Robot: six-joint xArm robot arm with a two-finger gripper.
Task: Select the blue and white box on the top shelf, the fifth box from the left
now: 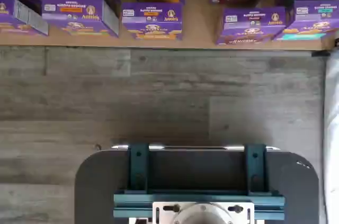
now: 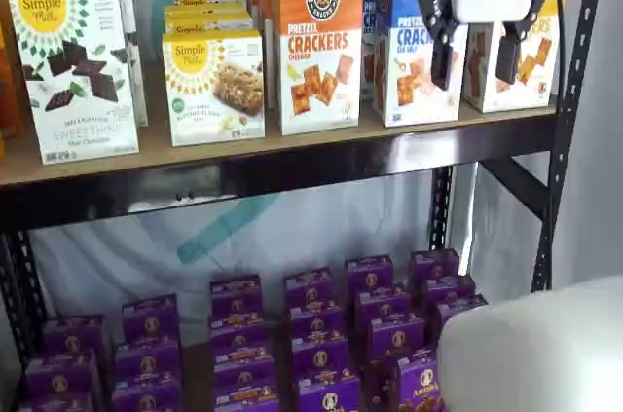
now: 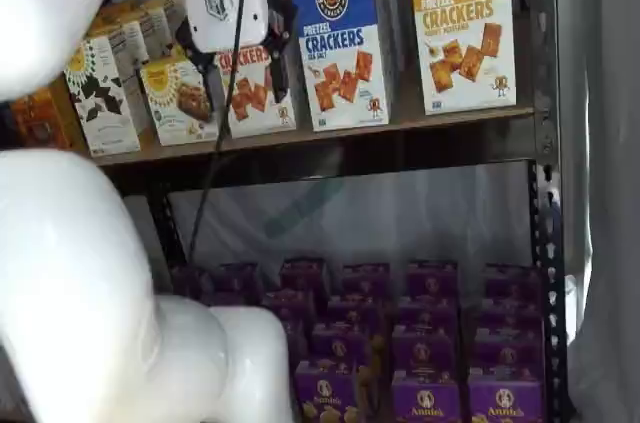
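Observation:
The blue and white box stands on the top shelf between an orange-topped and a yellow-topped cracker box; it also shows in a shelf view above the shelf board. My gripper hangs in front of the shelf with a plain gap between its two black fingers, and it is empty. Its left finger overlaps the blue box's right edge. In a shelf view the gripper lies in front of the orange-topped box. The wrist view does not show the blue box.
The orange-topped cheddar box and the yellow-topped box flank the blue box. Simple Mills boxes stand further left. Small purple boxes fill the lower shelf. A black upright stands at the right. My white arm fills the near left.

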